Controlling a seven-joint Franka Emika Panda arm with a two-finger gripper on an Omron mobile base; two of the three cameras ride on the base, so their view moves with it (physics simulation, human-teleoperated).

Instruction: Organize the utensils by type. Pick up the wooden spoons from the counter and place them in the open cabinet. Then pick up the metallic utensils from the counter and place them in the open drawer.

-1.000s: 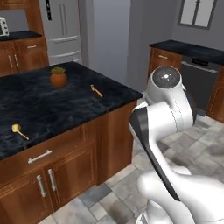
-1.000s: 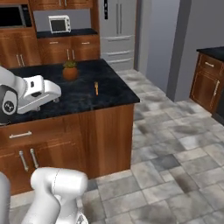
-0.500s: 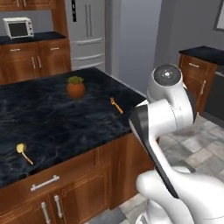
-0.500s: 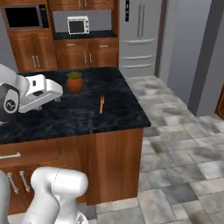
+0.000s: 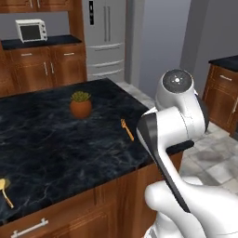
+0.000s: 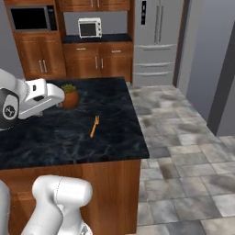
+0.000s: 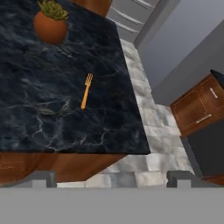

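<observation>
Gripper [image 7: 112, 177] is fully open and empty, jaws spread wide at the bottom of the hand view, hanging high off the near corner of the black marble island counter [image 5: 46, 148]. No contact with anything.

Step in hand, as I judge it: getting to the first utensil. Nearest is the slim orange-gold fork [image 7: 86, 91], lying flat on the counter near the right edge, tines toward the terracotta pot with a green succulent [image 7: 50, 24], which sits well apart from it. Its colour could be wood or brass; hard to tell which bin it belongs to.

To do it well: centre the open jaws over the middle of the handle, turn the wrist so the fingers straddle the thin shaft crosswise, come straight down until the tips nearly meet the stone, then close. It lies flat and thin, so a shallow or off-centre pinch likely slips. Stay clear of the counter edge.

Counts:
- fork: one
- yellow-tan wooden spoon [image 5: 4, 189]: one, at the far left of the counter in the left base view, well apart from the fork
- potted plant: one
- white toaster oven [image 5: 31, 30]: one, on the back counter
- steel fridge [image 5: 106, 39]: one

Open cabinet and open drawer: can't tell where.
</observation>
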